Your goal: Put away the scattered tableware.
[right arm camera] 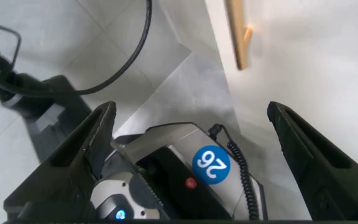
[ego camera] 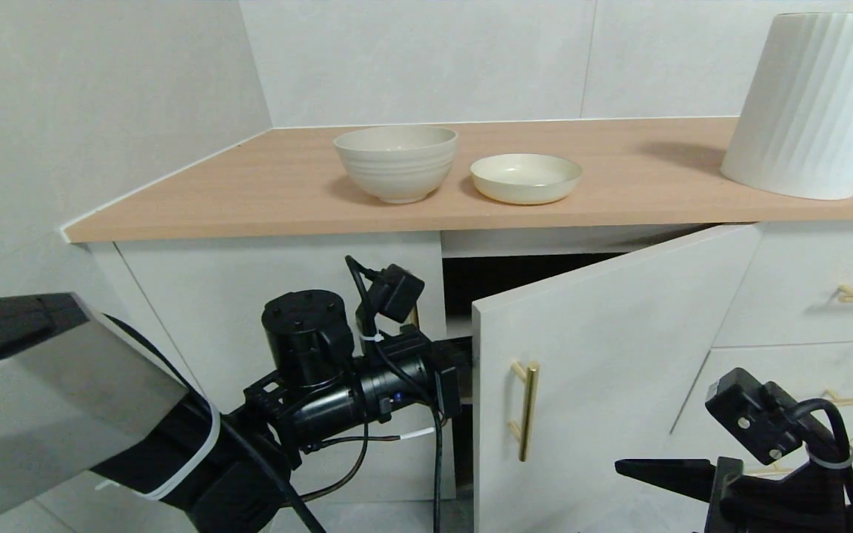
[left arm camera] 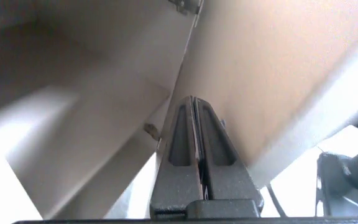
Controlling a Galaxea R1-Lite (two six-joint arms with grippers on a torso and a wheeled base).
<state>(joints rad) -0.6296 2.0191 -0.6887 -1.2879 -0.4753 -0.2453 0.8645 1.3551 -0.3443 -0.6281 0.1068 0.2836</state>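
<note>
Lower right, your right gripper [right arm camera: 191, 109] is spread wide, near the half-open cabinet door [ego camera: 604, 355] and its gold handle [ego camera: 524, 411]. Lower centre, your left gripper [left arm camera: 193, 106], fingers pressed together, sits in the gap at the door's edge. Farther up, on the countertop [ego camera: 249, 192], the bowl [ego camera: 395, 161] and shallow dish [ego camera: 526, 178] stand just apart, insides bare. A white ribbed container [ego camera: 811, 104] stands upper right.

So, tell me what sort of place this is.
Probably a kitchen, or a mock-up of one: a wood-look countertop against a tiled wall, white cabinets below with a brass-handled door standing open, and a bowl and shallow dish on it.
</note>
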